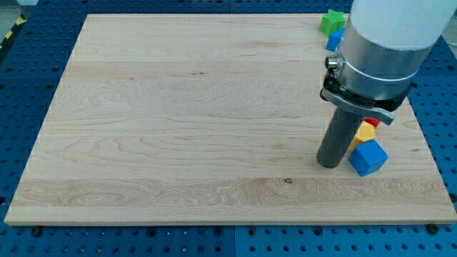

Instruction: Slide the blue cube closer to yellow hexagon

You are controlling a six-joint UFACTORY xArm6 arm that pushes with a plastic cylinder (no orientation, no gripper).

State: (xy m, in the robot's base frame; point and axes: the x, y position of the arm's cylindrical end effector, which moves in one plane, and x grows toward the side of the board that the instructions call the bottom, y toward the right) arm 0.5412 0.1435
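The blue cube (368, 158) sits on the wooden board at the view's lower right. A yellow block (365, 133), its hexagon shape not clear, touches the cube's upper left side and is partly hidden by the rod. A bit of a red block (370, 122) shows just above the yellow one, under the arm. My tip (329, 163) rests on the board just left of the blue cube, nearly touching it.
A green star-like block (330, 21) and a second blue block (334, 39) lie at the board's top right corner, partly behind the arm's white and silver body (382, 50). The board's right edge (428, 153) is close to the blue cube. Blue pegboard surrounds the board.
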